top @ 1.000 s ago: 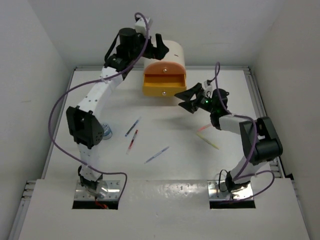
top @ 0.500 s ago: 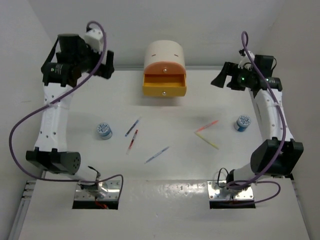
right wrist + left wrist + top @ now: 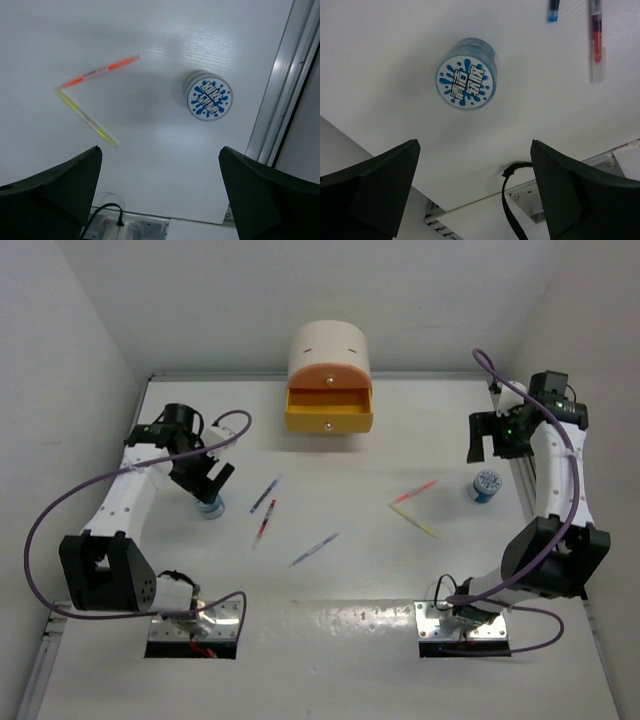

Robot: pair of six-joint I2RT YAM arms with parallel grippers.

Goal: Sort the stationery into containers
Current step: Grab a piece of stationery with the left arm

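Nearest the bases, on the table (image 3: 350, 585), lies the near pen (image 3: 314, 549), blue-purple. Just beyond it are the red pen (image 3: 265, 522) and the blue pen (image 3: 265, 494), side by side. To the right, the yellow stick (image 3: 414, 521) and pink stick (image 3: 414, 492) meet at one end in a V.

The left tub (image 3: 466, 81) stands upright beside the red and blue pens. The left gripper (image 3: 475, 145) hangs over it, jaws spread wide and holding nothing. In the wrist view the tub sits ahead of the fingertips, not between them.

The right tub (image 3: 486, 485) stands by the right rail. The right gripper (image 3: 487, 440) is above it and a little beyond, also spread wide and empty.

At the far edge is the box (image 3: 328, 340). The orange drawer (image 3: 328, 378) is shut, and the yellow drawer (image 3: 328, 422) below it is pulled out. I cannot tell whether anything lies inside.

All the stationery in view lies on the table, so the sorting looks barely begun. The step in hand seems to be the approach for a first pick, most likely the left tub.

That calls for bringing the left jaws forward to straddle the tub. They then need to lower, close on its round wall and carry it to the open drawer.

Count:
- Three pens, two blue-purple and one red.
- Two sticks.
- Two tubs.
- One box with two drawers.
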